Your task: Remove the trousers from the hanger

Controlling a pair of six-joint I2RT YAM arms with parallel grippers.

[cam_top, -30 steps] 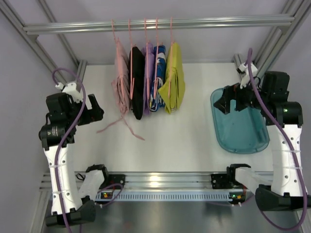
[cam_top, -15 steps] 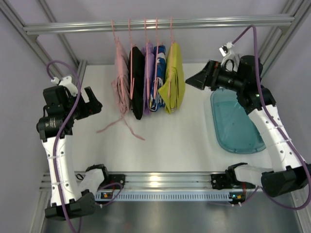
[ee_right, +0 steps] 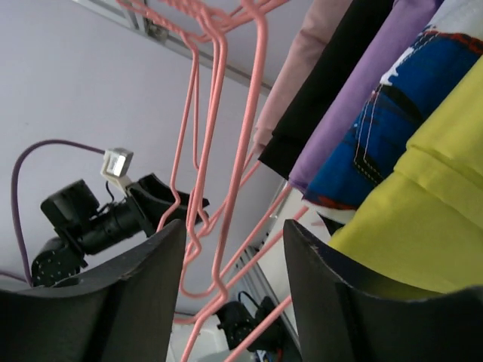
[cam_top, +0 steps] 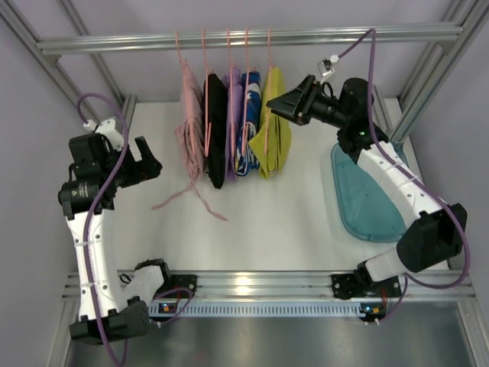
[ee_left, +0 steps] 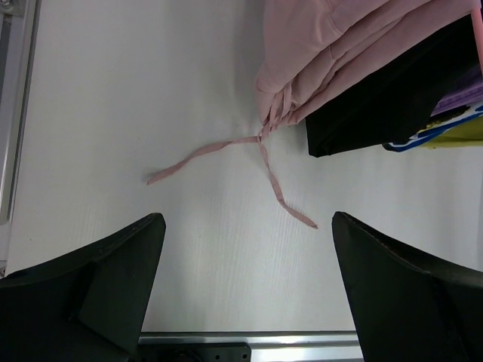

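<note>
- while the right gripper point(cam_top: 279, 105) reaches in from the right just below rail height, its two black fingers point(ee_right: 128, 302) are about half open and closing. the pink hanger wires point(ee_right: 219, 98) run through the gap between them in the right wrist view. whether either finger touches a wire, i cannot tell.
- the thin pink wire clothes hanger point(cam_top: 269, 50) hangs by its hook from the grey aluminium rail point(cam_top: 367, 34). it is the last on the right in a row of five alike, and the right gripper's tips are just beside it.
- the folded yellow-green trousers point(cam_top: 275, 134) are draped on that hanger.
- to their left, packed close together, hang blue patterned trousers point(cam_top: 251, 115), a purple garment point(cam_top: 234, 122), a black garment point(cam_top: 217, 134) and pale pink trousers point(cam_top: 191, 126).
- two pale pink drawstrings point(ee_left: 264, 162) trail from the pink trousers onto the white table point(cam_top: 267, 214).
- the left gripper point(cam_top: 149, 160) hovers over the table to the left of the row, apart from the clothes. its fingers point(ee_left: 98, 286) are spread, with only bare tabletop between them.
- a teal oval plastic tray point(cam_top: 374, 206) lies on the table at the right, under the right arm.
</note>
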